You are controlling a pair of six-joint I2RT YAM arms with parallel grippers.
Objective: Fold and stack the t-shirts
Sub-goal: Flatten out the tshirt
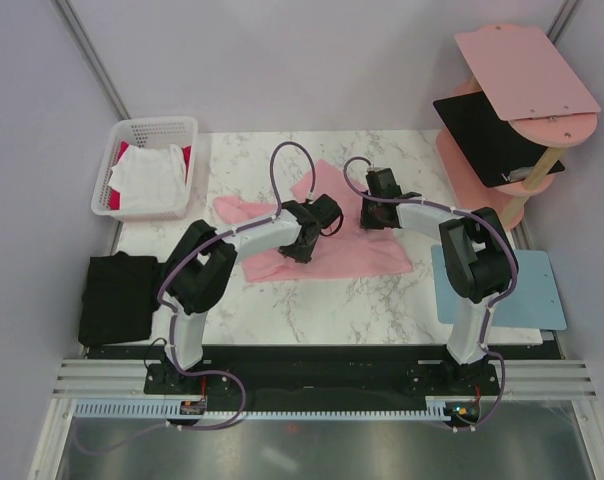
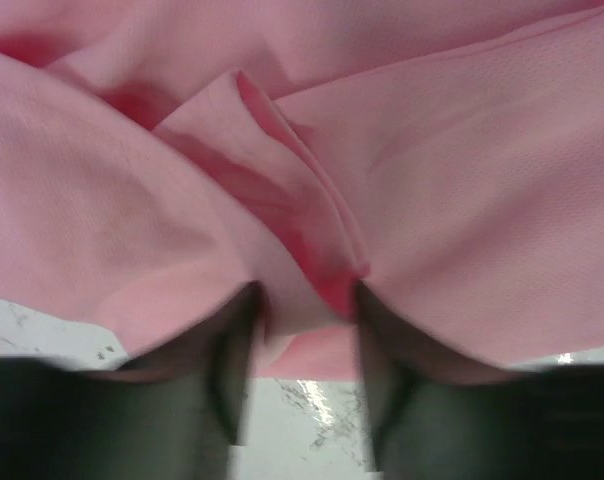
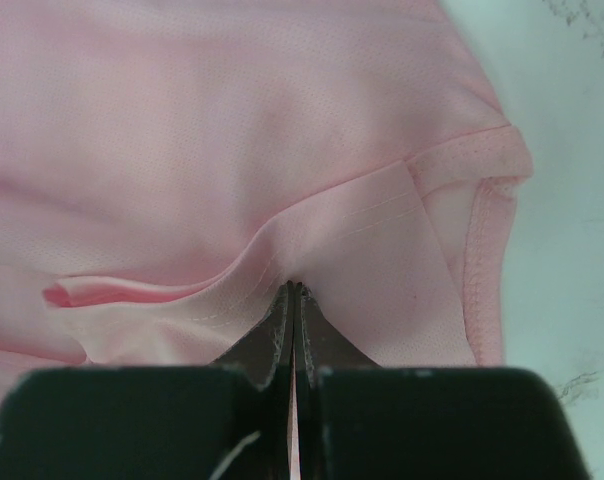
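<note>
Right gripper (image 3: 294, 292): closed tight, pinching the light pink t-shirt (image 3: 232, 120) hem at its fingertips. Left gripper (image 2: 304, 300): part-open, shirt ridge between fingers.

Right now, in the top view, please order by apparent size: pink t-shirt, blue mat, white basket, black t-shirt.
1. pink t-shirt, largest.
2. blue mat and white basket: about alike, not ranked; the right arm hides part of the mat.
3. black t-shirt, smallest.
</note>
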